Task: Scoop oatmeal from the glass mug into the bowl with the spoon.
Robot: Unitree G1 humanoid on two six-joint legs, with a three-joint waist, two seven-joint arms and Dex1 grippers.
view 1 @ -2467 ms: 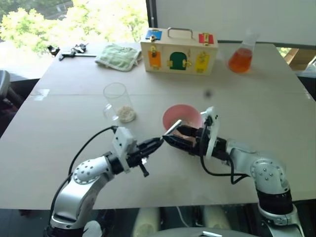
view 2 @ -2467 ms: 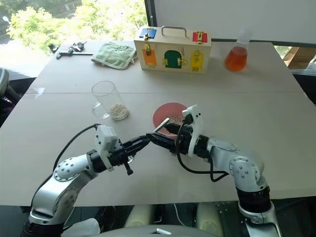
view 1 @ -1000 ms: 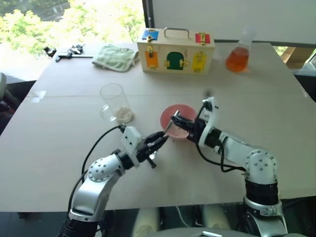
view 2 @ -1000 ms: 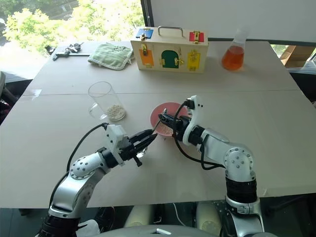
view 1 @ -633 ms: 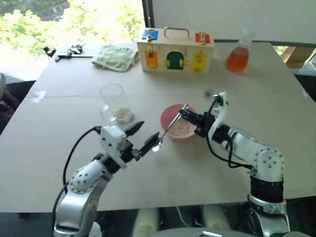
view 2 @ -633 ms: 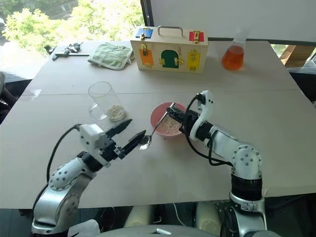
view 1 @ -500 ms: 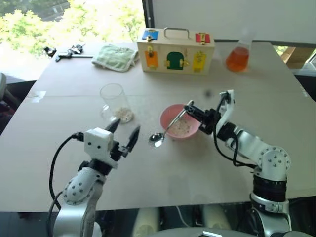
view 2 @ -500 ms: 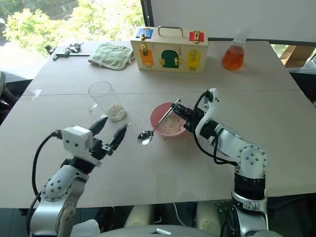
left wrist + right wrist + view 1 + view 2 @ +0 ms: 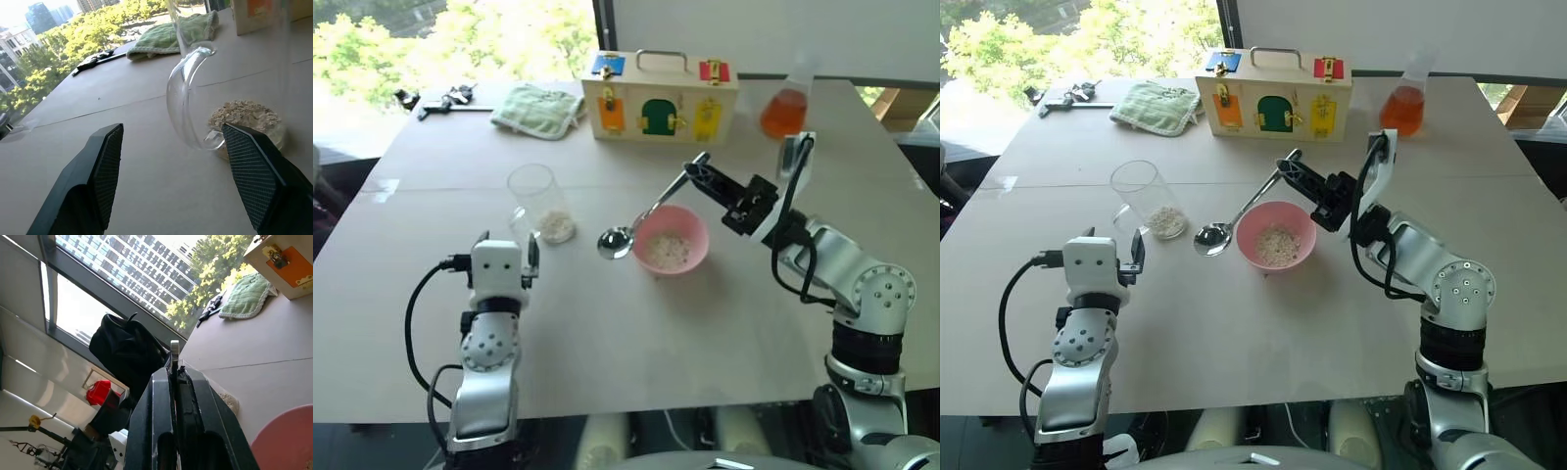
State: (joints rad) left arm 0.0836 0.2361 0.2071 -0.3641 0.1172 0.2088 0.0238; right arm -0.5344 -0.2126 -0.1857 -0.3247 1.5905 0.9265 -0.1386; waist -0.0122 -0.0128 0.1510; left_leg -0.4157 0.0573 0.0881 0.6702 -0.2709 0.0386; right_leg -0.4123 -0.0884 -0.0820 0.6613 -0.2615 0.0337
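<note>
the right gripper (image 9: 1295, 166) is clamped tight on the handle end of the spoon (image 9: 1239, 214), holding it up off the table (image 9: 1263, 323). the spoon slants down from the fingers toward the robot's left, and its oval bowl hangs in the air between the glass mug (image 9: 1141, 200) and the pink bowl (image 9: 1276, 235), looking empty from here. in the right wrist view the thin metal handle (image 9: 174, 352) pokes up between the two closed black fingers (image 9: 154, 421).

the pink bowl sits near the middle of the table with a small heap of oatmeal (image 9: 1278, 243) in it. the glass mug stands upright to the robot's left of the bowl, with more oatmeal (image 9: 1167, 221) lying at its bottom.

the left gripper (image 9: 1114, 243) is spread open and holds nothing; it sits just on the near side of the mug and points at it. from the left wrist view the mug's clear handle (image 9: 188, 95) lies between the two spread fingers (image 9: 105, 166), apart from both, with the flakes showing behind the glass.

further back on the table there is a wooden box (image 9: 1272, 95) with coloured doors and latches and a metal handle on top, a folded green cloth (image 9: 1156, 107) to its left, a conical flask of orange liquid (image 9: 1405, 104) to its right, and some small dark tools (image 9: 1072, 95) near the far left corner.
</note>
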